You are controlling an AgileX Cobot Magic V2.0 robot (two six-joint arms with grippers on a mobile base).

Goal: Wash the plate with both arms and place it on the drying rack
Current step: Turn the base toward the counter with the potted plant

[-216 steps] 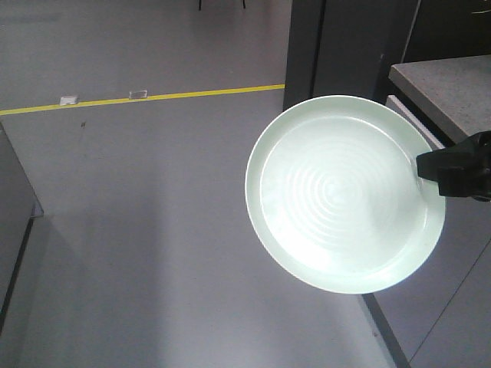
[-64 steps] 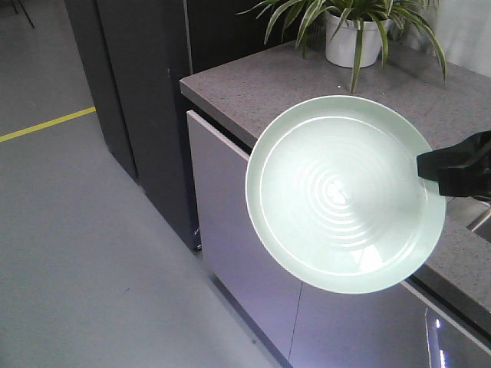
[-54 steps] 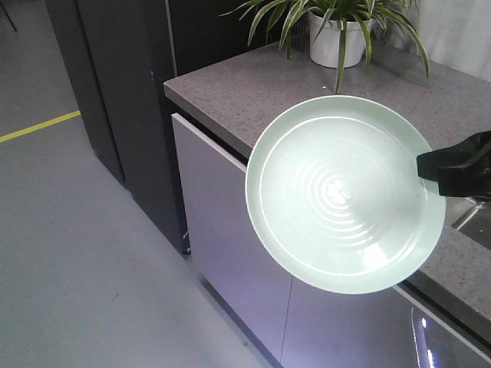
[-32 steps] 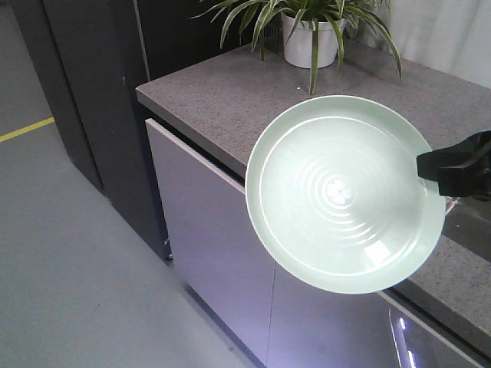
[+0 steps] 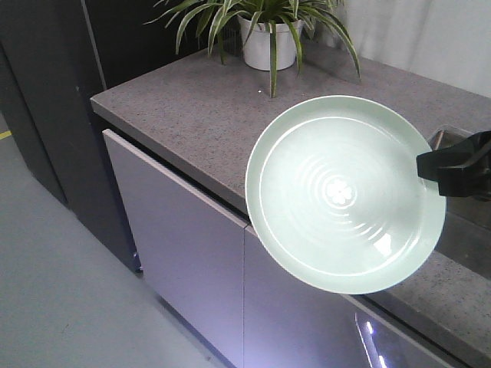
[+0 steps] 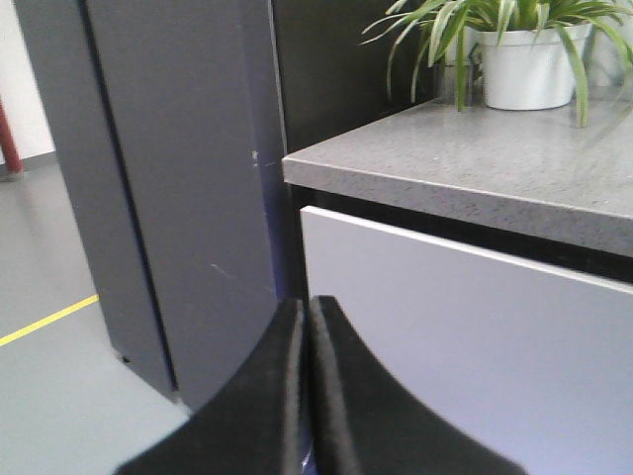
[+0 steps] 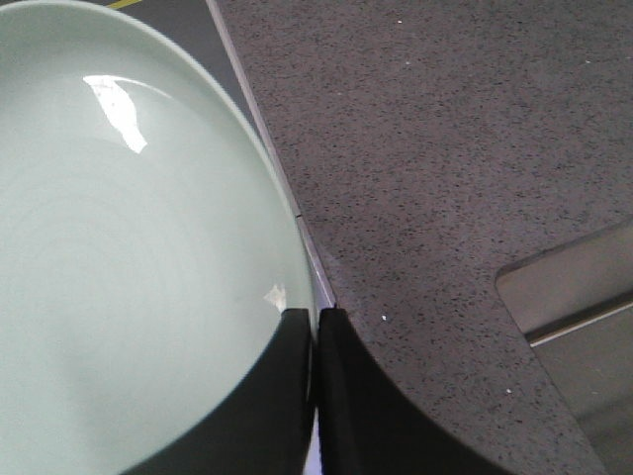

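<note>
The pale mint-green plate [image 5: 345, 193] hangs in the air, tilted toward the front camera, in front of a grey counter. My right gripper [image 5: 430, 169] is shut on the plate's right rim; in the right wrist view the plate [image 7: 129, 257] fills the left half and the right gripper [image 7: 315, 319] pinches its edge. My left gripper [image 6: 305, 312] is shut with nothing between its fingers and points at a cabinet front. The drying rack is out of view.
A speckled grey countertop [image 5: 199, 115] runs from upper left to lower right, with white cabinet doors [image 5: 184, 238] beneath. A potted plant [image 5: 265, 38] stands at its far end. A sink edge [image 7: 574, 287] shows at right. A dark tall cabinet [image 6: 168, 198] stands left.
The plate and right gripper keep their place in the front view, while the background has slid left: the counter, plant and sink edge came closer as the base moved.
</note>
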